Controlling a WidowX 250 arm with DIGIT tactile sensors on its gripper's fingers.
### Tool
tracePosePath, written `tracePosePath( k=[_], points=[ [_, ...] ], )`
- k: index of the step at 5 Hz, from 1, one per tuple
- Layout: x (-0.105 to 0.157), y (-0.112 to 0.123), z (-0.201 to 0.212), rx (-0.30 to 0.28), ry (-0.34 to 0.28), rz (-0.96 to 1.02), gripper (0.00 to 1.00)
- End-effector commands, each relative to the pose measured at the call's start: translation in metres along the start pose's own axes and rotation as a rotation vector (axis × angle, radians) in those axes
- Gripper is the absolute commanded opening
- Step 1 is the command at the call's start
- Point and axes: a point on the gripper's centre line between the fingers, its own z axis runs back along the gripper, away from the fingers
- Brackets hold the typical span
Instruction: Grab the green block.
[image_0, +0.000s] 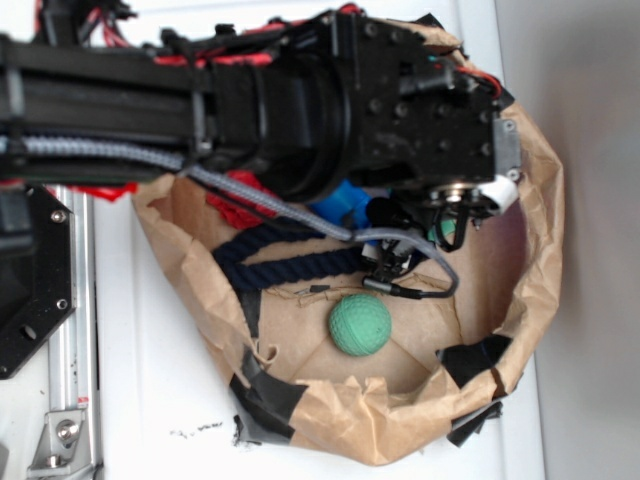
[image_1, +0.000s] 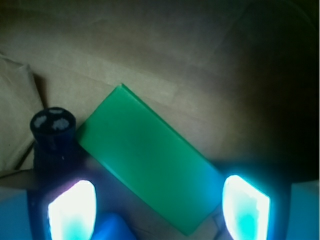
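Brown paper bag (image_0: 520, 330) on white bench (image_0: 150, 400), holding dark rope (image_0: 290, 262), blue bottle (image_0: 345, 205), green ball (image_0: 359, 324). Green block (image_1: 150, 160) flat on bag floor — diagonal between spread fingertips (image_1: 72, 210) of open pincer (image_1: 159, 207), ungripped.

One green block (image_1: 150, 167), one green ball (image_0: 359, 324), one blue bottle (image_0: 345, 205), one paper bag (image_0: 530, 290)

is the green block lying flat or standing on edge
Lying flat. The wrist view shows the block's broad face turned up on the brown paper, diagonal between the open end effector's fingers.
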Motion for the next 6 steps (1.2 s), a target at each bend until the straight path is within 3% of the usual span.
tracePosePath(
  k=[1, 2, 3, 4, 5, 6],
  points=[
    [-0.005, -0.004, -0.016, -0.105, -0.137, -0.344, 1.00],
    [0.001, -0.011, -0.027, -0.198, -0.008, -0.421, 0.24],
    [0.001, -0.013, -0.031, -0.171, 0.099, -0.352, 0.00],
    [0.002, -0.013, -0.022, -0.076, 0.212, -0.271, 0.00],
    [-0.005, -0.017, 0.018, -0.004, 0.172, -0.013, 0.00],
    [-0.013, -0.030, 0.070, -0.045, 0.074, 0.231, 0.00]
  ],
)
